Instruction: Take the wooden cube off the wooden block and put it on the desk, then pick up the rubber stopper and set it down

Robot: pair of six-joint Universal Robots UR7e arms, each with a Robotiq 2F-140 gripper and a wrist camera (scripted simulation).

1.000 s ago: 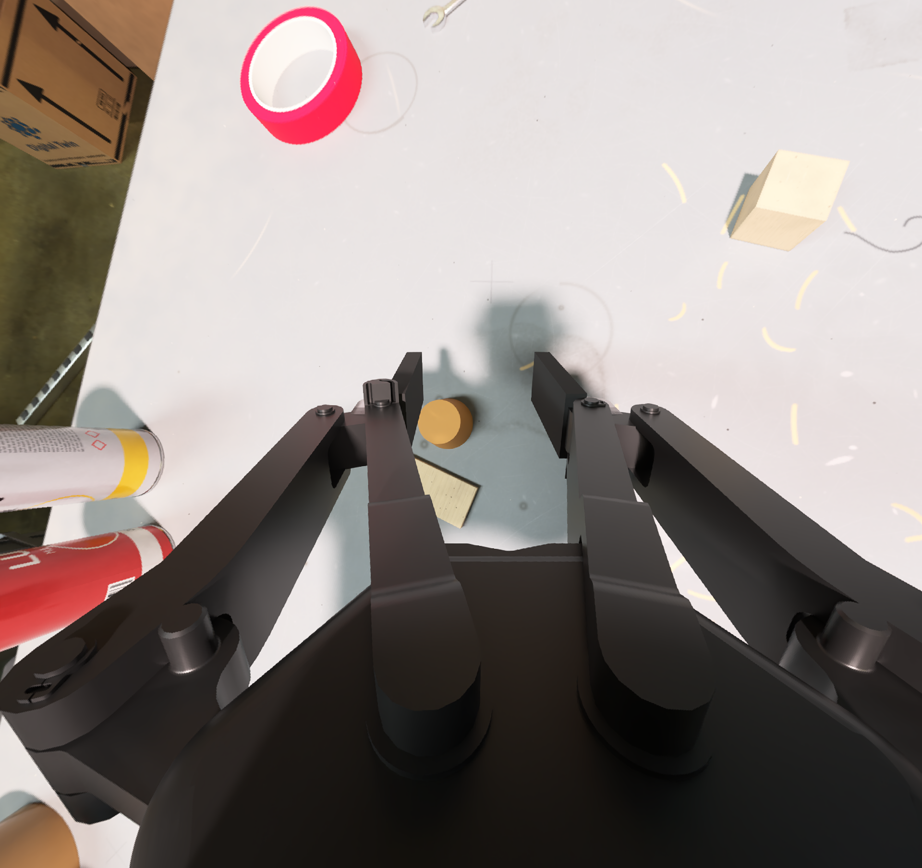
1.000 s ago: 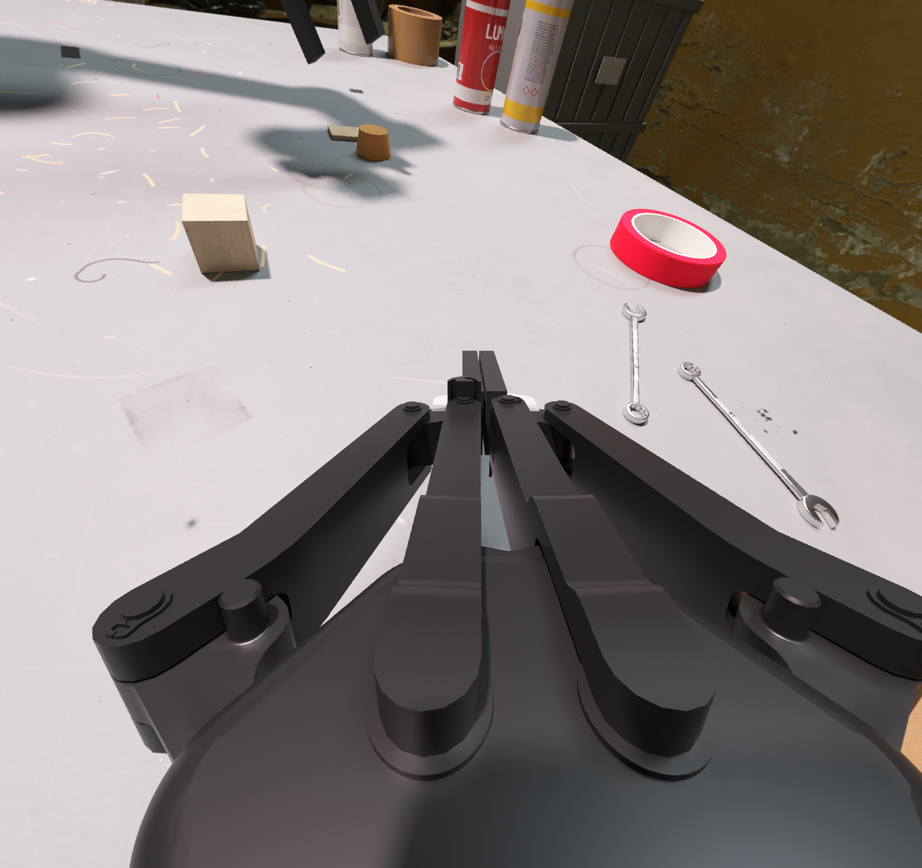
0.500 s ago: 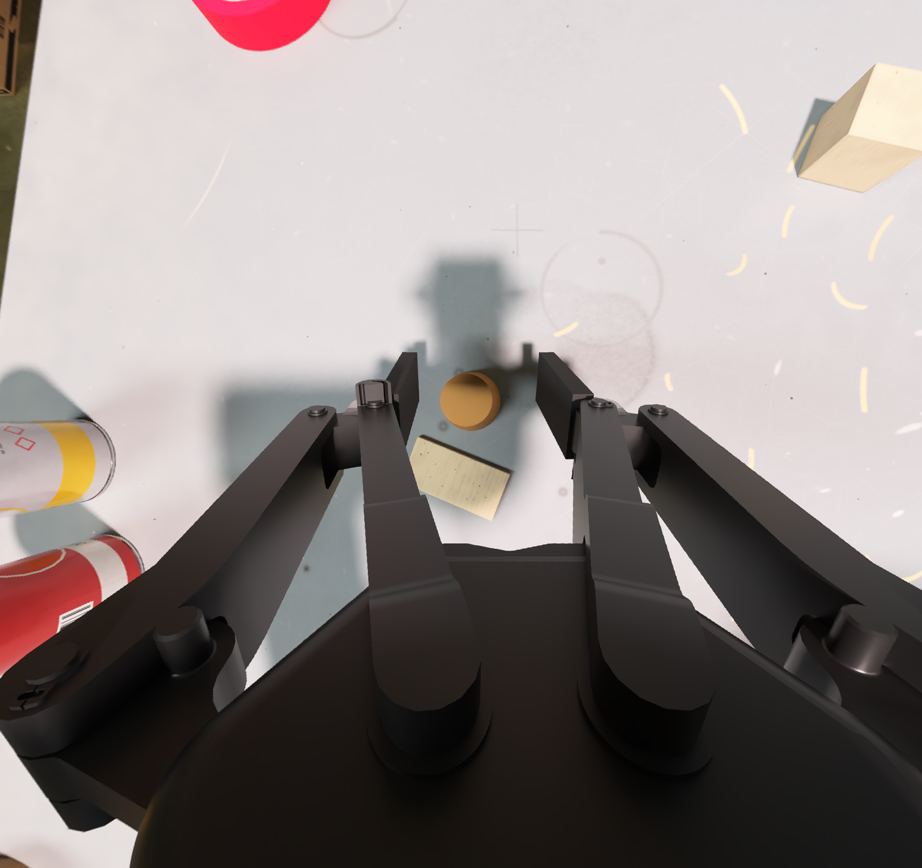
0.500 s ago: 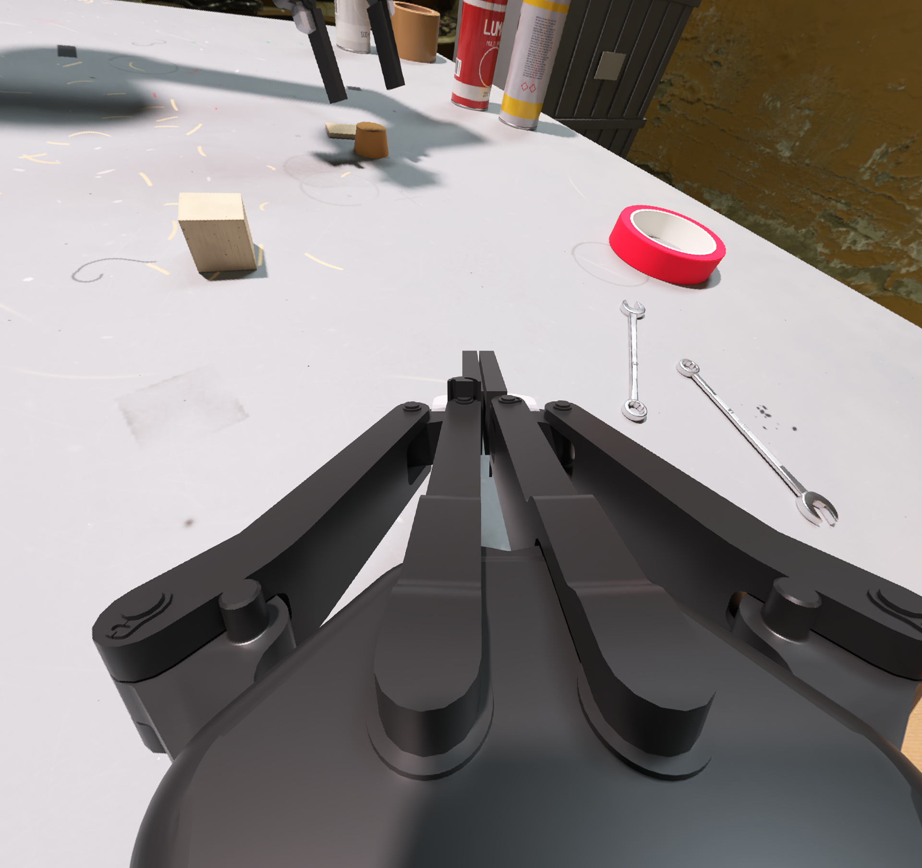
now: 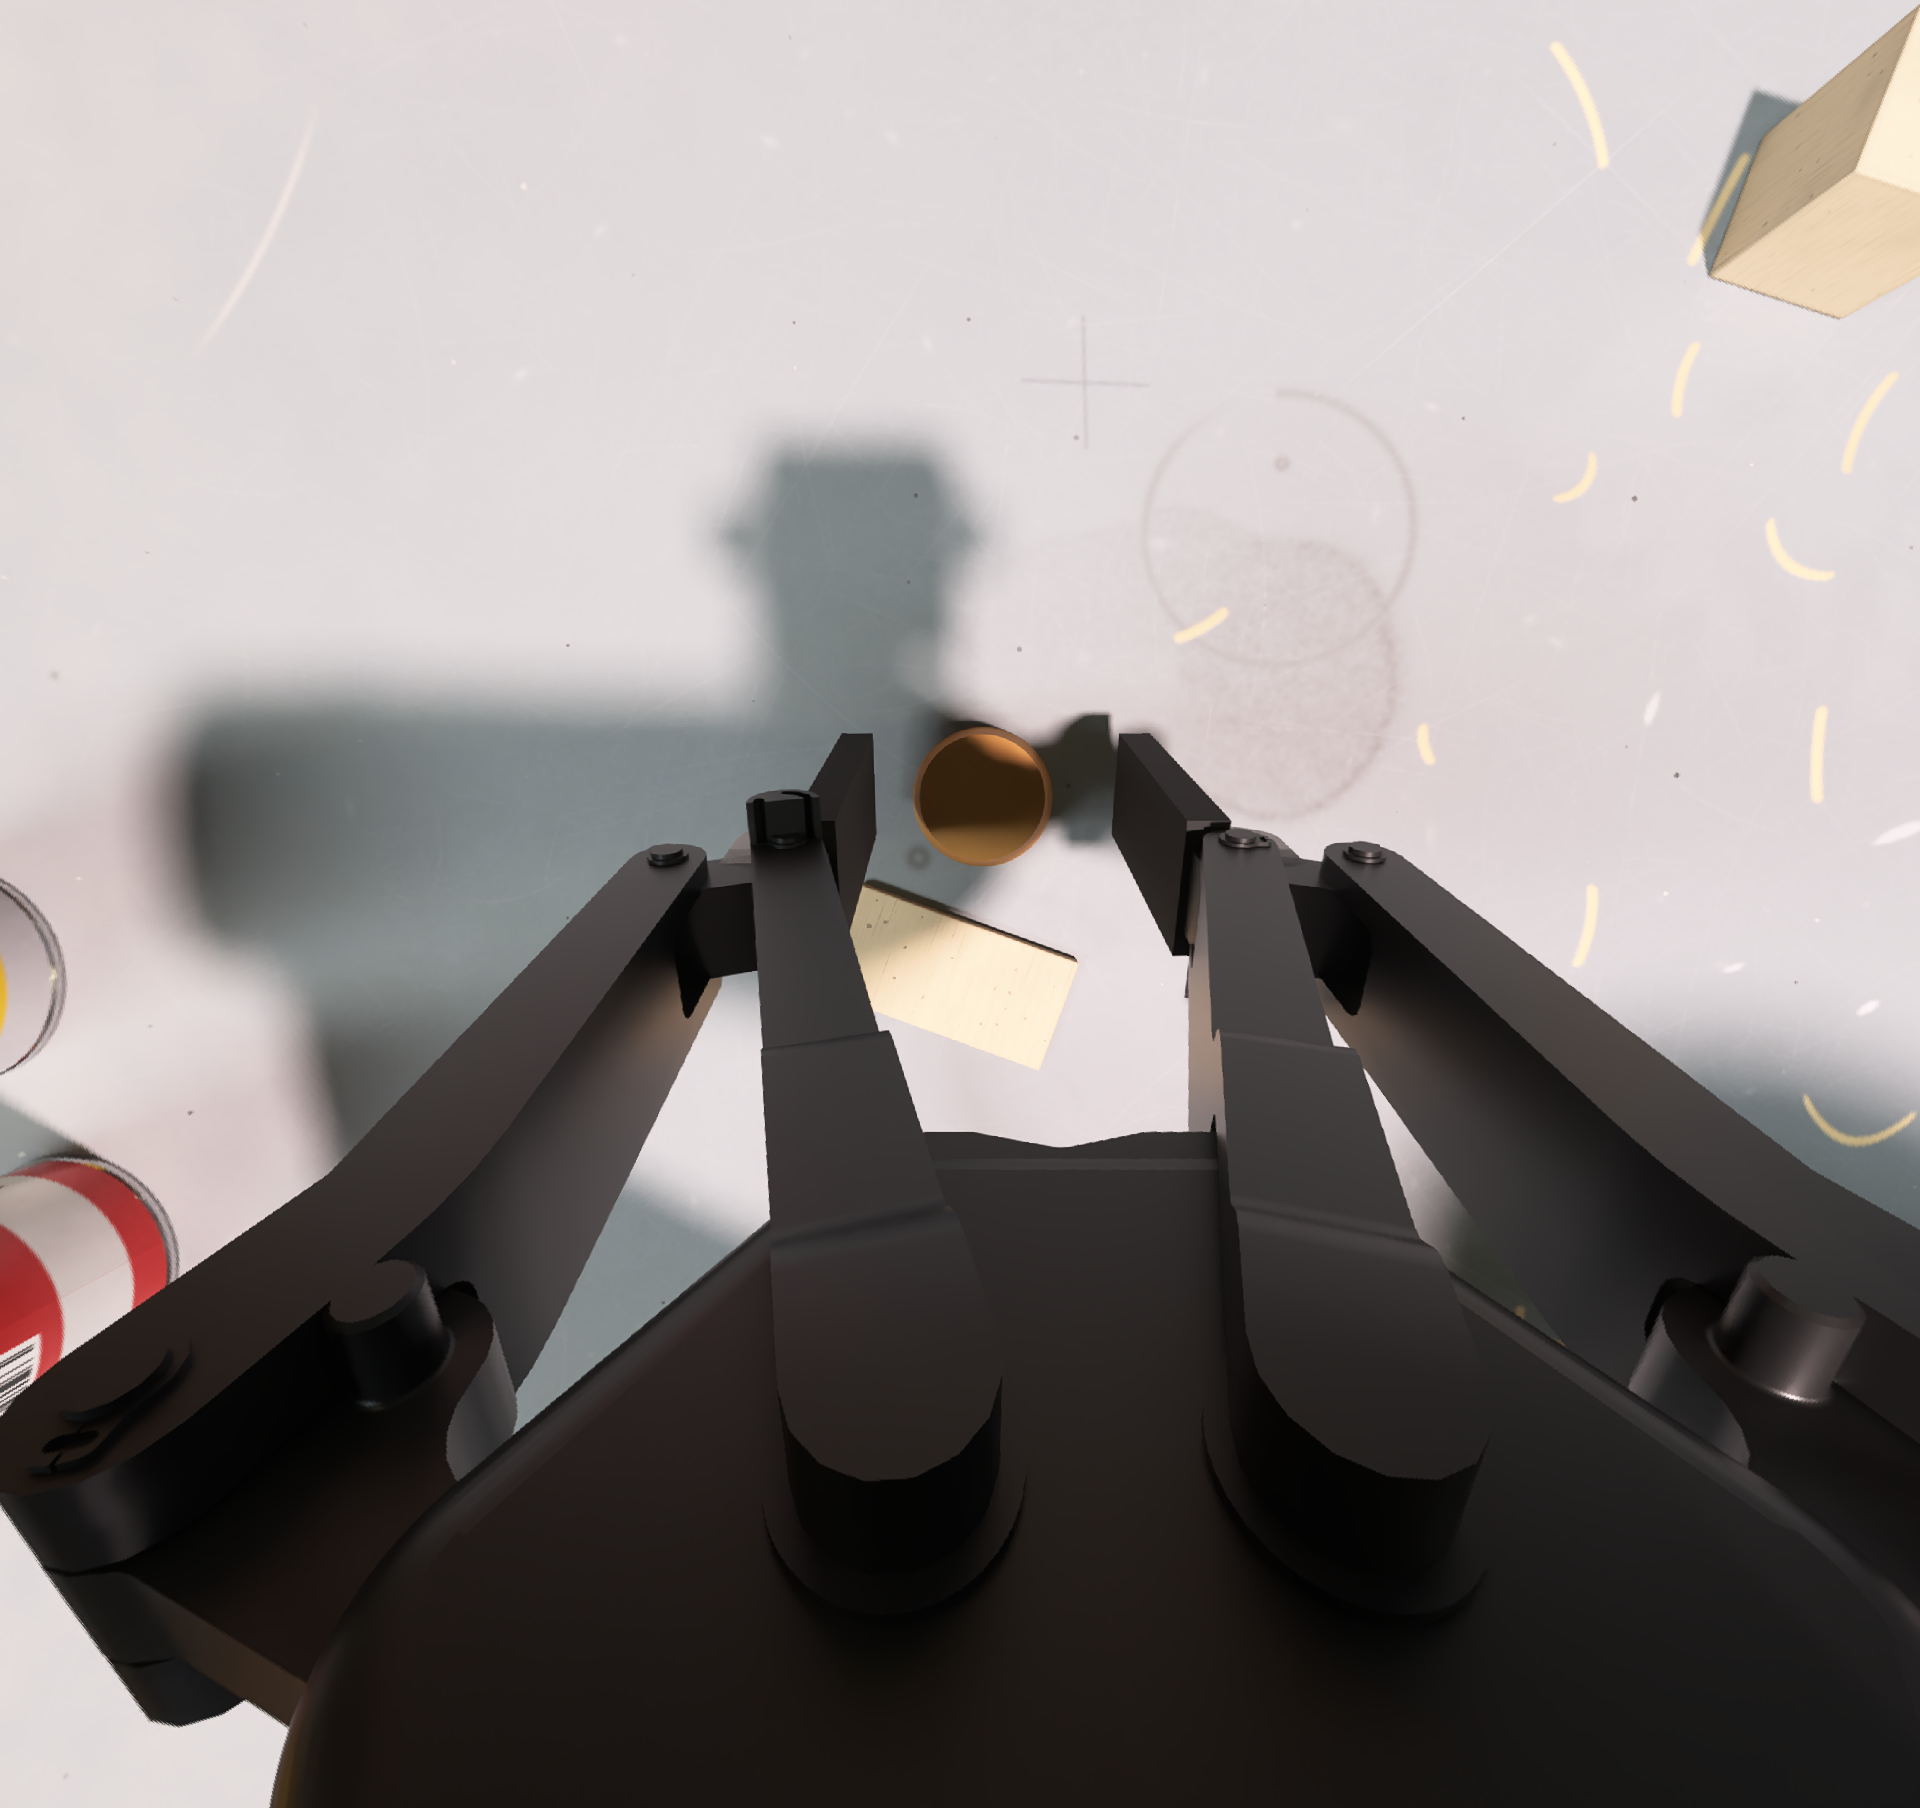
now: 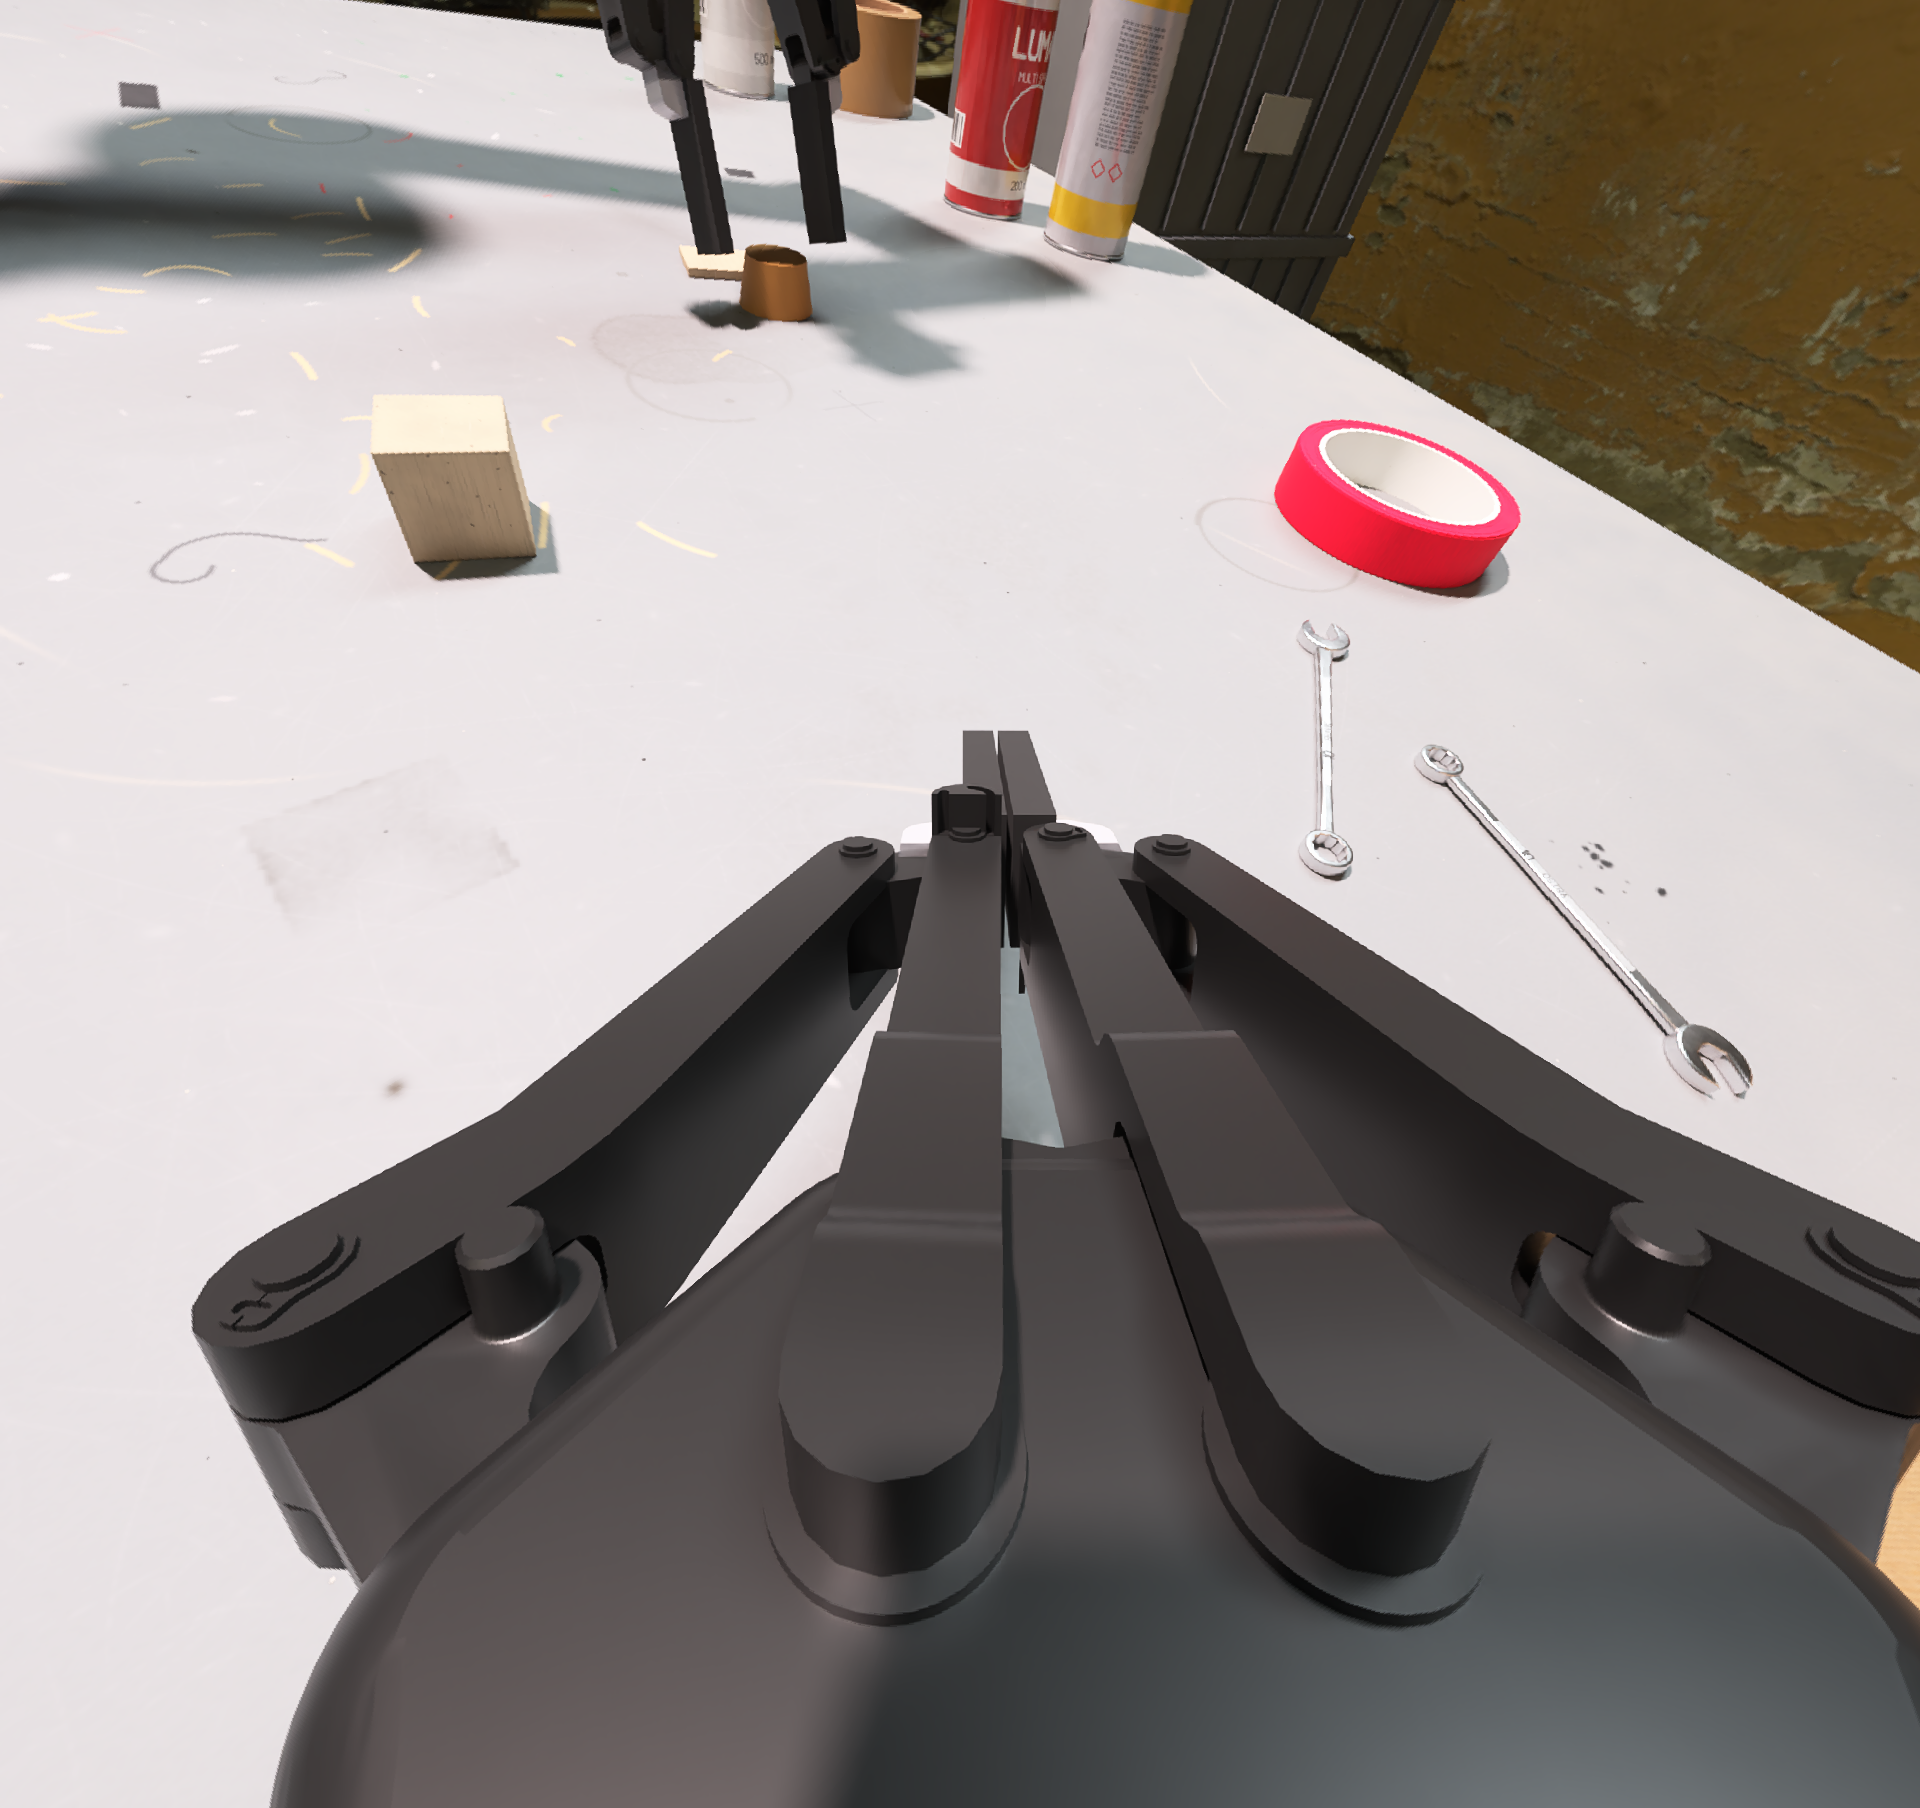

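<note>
The brown rubber stopper (image 5: 982,795) stands on the white desk, seen from straight above between my left gripper's (image 5: 995,782) open fingers. The fingertips hang a little above it, one on each side, as the right wrist view shows (image 6: 764,236). A thin flat wooden block (image 5: 961,974) lies just beside the stopper (image 6: 776,283). The wooden cube (image 5: 1829,169) stands on the desk well apart from the block, and also shows in the right wrist view (image 6: 452,475). My right gripper (image 6: 995,756) is shut and empty, low over the desk.
A red tape roll (image 6: 1397,501) and two wrenches (image 6: 1325,750) (image 6: 1579,917) lie to the right. Spray cans (image 6: 997,65) (image 6: 1117,85) and a brown cup (image 6: 883,54) stand behind the stopper near the desk's edge. Two cans (image 5: 62,1270) sit left of the left gripper.
My left gripper has come down and centred over the stopper, still open. The right gripper has not moved.
</note>
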